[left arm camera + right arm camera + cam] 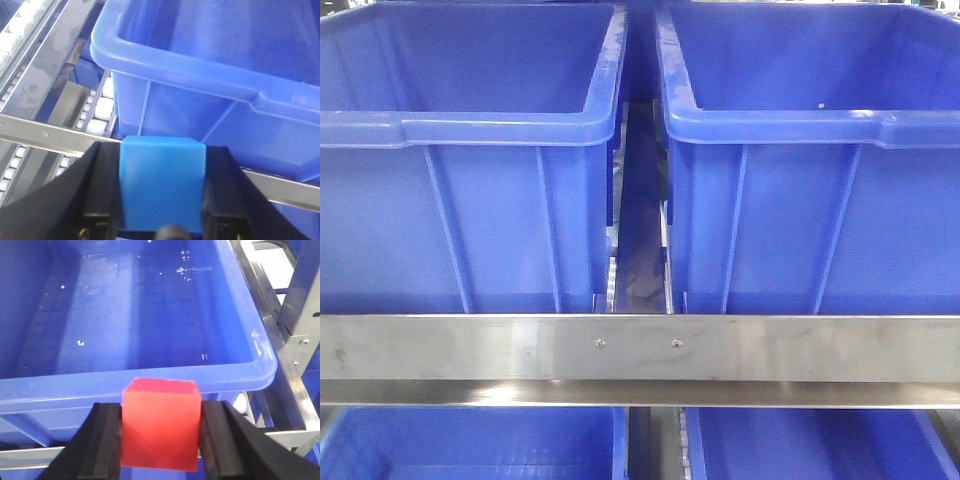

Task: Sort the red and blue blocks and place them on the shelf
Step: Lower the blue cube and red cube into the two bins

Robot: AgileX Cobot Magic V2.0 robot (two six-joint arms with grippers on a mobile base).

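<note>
In the left wrist view my left gripper is shut on the blue block, a plain bright blue cube held between both black fingers. It hangs just in front of the shelf's steel front rail, low against the outer wall of a large blue bin. In the right wrist view my right gripper is shut on the red block, held just before the near rim of another large blue bin. Neither gripper nor block shows in the front view.
The front view shows the shelf's brushed steel rail with two large blue bins above it, a narrow gap with roller tracks between them, and more bins below. White roller tracks run left of the left bin. A steel upright stands right of the right bin.
</note>
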